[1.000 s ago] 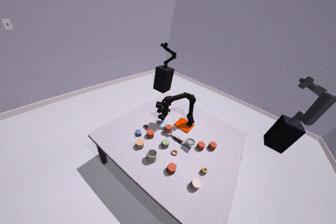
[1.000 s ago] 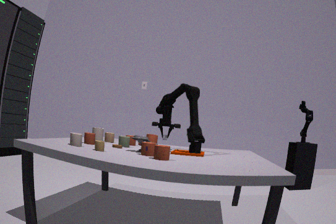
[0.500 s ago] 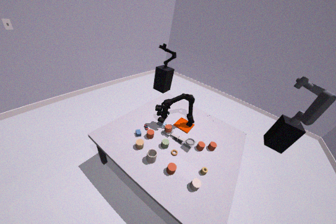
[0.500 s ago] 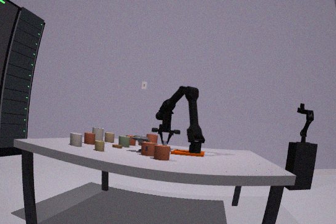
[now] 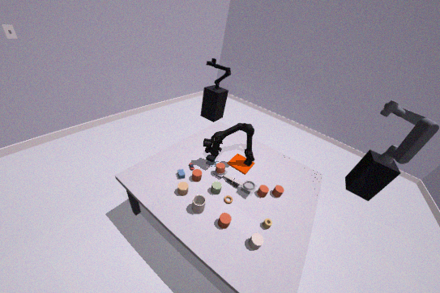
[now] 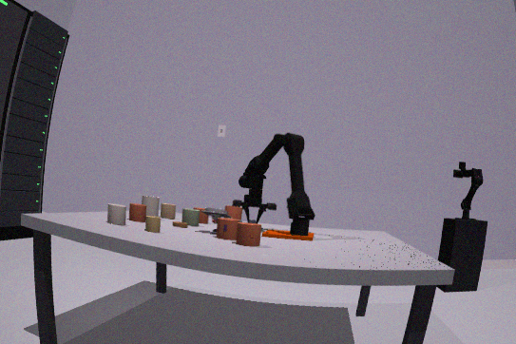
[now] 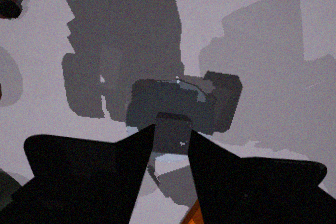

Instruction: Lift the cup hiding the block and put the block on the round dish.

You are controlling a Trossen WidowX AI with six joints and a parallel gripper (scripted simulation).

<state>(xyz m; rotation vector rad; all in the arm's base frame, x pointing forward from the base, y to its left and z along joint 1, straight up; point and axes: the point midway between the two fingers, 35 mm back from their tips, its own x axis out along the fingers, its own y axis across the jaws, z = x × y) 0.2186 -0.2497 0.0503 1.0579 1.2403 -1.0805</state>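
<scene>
My gripper (image 5: 212, 159) (image 6: 253, 220) (image 7: 170, 130) is shut on a small dark grey block (image 7: 172, 139), pointing down. The round pale-blue dish (image 7: 172, 157) lies right below the block, mostly in shadow. Whether the block touches it I cannot tell. One red cup (image 5: 220, 167) (image 6: 233, 211) stands on the near end of the balance (image 5: 232, 182), close beside the dish and gripper. The balance's other end bears no cup. Two red cups stand on the table beyond that end, one nearer (image 5: 262, 191) and one farther (image 5: 278, 191). No cup is above the dish.
The orange base plate (image 5: 241, 168) (image 6: 287, 234) is beside the dish. A red cup (image 5: 197, 175), a blue block (image 5: 181, 173), a green cylinder (image 5: 216, 188), a tan cylinder (image 5: 182, 188) and a grey cup (image 5: 198, 205) stand on the balance's other side.
</scene>
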